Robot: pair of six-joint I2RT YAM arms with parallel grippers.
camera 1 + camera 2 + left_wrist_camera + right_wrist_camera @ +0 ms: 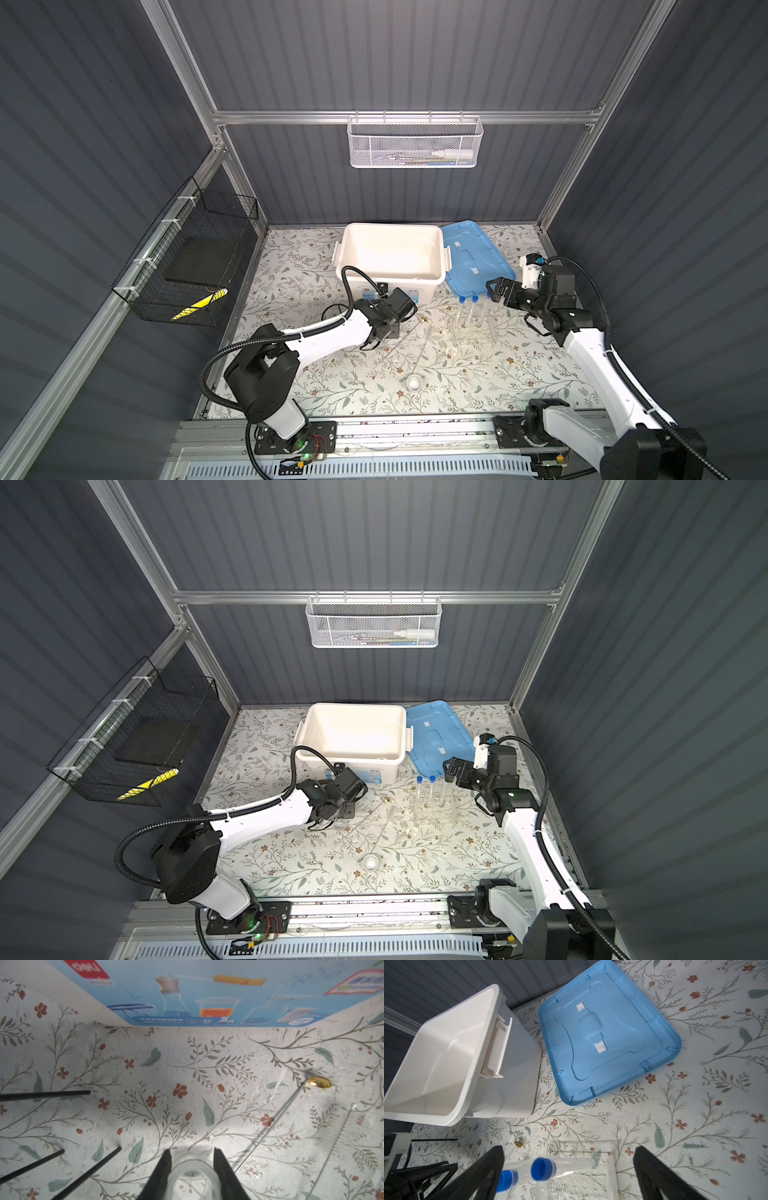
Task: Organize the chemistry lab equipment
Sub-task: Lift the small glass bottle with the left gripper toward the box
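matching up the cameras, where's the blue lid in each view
In a top view: blue lid lying right of the white box.
In a top view: lid, same spot.
Left wrist: not in it.
Right wrist: lid beside the box, past the blue-capped tubes.
Shared landmark: white box, in all four.

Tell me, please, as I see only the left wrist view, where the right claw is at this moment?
Observer: The right claw hovers open above the blue-capped test tubes standing in the clear rack.
Operator: Thank you; is the white box ahead of me open?
Observer: Yes; the blue lid lies flat beside it, off the box.
Operator: And where is the small dish?
Observer: The small white dish sits alone, well in front of the rack.
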